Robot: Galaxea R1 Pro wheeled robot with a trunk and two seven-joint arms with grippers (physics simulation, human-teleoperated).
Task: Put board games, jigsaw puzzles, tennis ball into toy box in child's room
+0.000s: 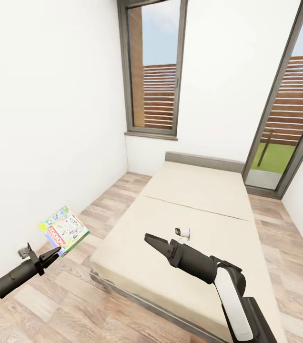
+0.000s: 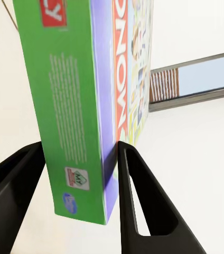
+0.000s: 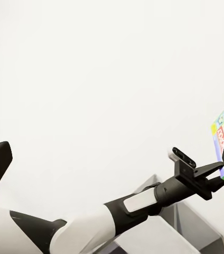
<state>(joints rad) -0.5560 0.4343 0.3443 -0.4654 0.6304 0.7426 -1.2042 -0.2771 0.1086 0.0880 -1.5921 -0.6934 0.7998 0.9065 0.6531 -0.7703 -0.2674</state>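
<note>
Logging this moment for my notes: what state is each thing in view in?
board game: held in the air, tilted, off the bed
left gripper: jaws shut on the board game's edge
right gripper: jaws wide open, holding nothing, over the bed
bed: mattress bare, no board games on it

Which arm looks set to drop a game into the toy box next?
Left. Its gripper is clamped on the green-bordered board game, held off the floor beside the bed. The right gripper hangs over the mattress holding nothing, so it would probably need to fetch something first.
</note>
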